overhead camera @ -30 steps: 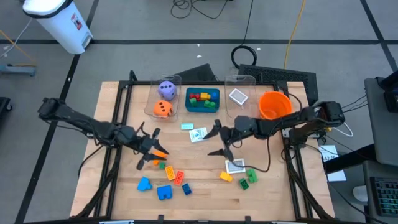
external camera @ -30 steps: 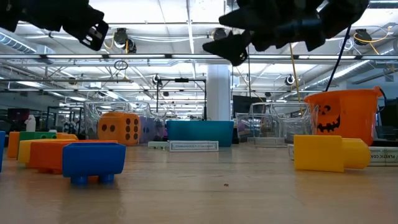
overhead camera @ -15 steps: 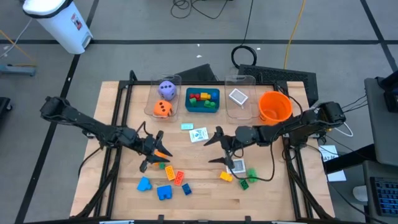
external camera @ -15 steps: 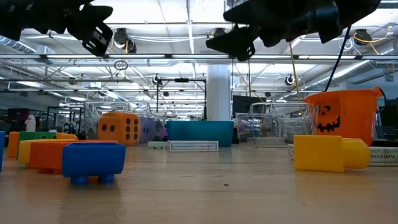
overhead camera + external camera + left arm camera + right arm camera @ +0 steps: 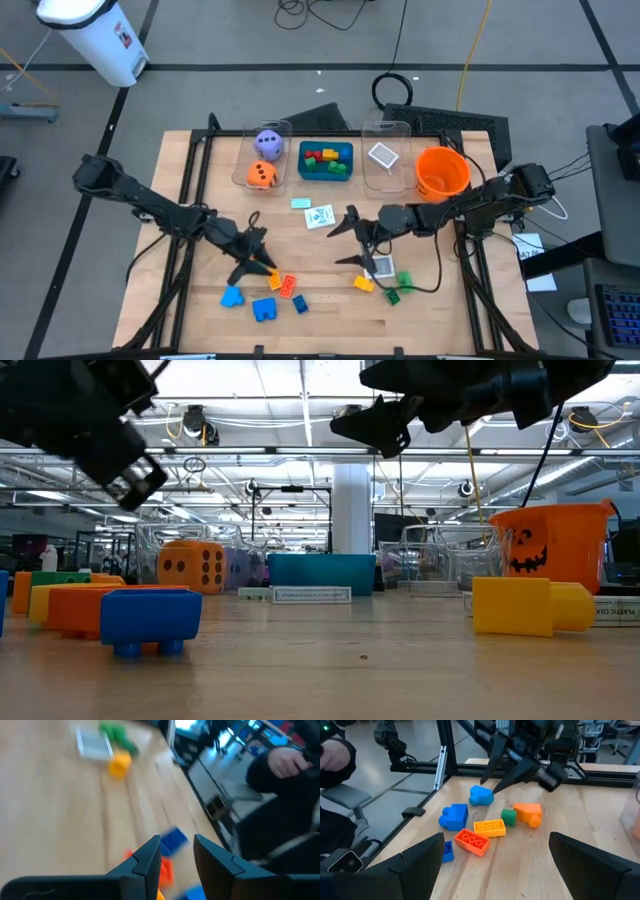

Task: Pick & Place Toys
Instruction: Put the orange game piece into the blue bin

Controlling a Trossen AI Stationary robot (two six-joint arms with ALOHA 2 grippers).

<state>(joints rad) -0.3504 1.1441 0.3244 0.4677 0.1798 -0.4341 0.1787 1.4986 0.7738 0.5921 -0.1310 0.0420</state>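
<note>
Several bricks lie on the wood table near its front left: a blue piece [image 5: 481, 795], a blue brick [image 5: 455, 816], a yellow brick [image 5: 490, 827], an orange brick [image 5: 472, 841], a green one [image 5: 508, 816] and an orange piece [image 5: 527, 812]. My left gripper [image 5: 255, 255] hangs open just above them, fingers slanting down, with nothing between them [image 5: 176, 850]. My right gripper [image 5: 345, 238] stands wide open above the table's middle, level, beside a white card [image 5: 378, 266], a yellow piece [image 5: 363, 284] and green bricks [image 5: 395, 290].
Along the far edge stand a clear bin with two dice [image 5: 262, 160], a teal tray of bricks [image 5: 325, 160], a clear bin holding a card [image 5: 385, 155] and an orange bowl [image 5: 440, 170]. Two cards [image 5: 318, 215] lie mid-table. A person's hand [image 5: 285, 760] shows beyond the table.
My left gripper has come down toward the bricks at the front left, shifting toward the near edge and rolling about its own axis, fingers still apart. My right gripper drifted a little toward the near edge, then kept still. No toy has visibly moved.
</note>
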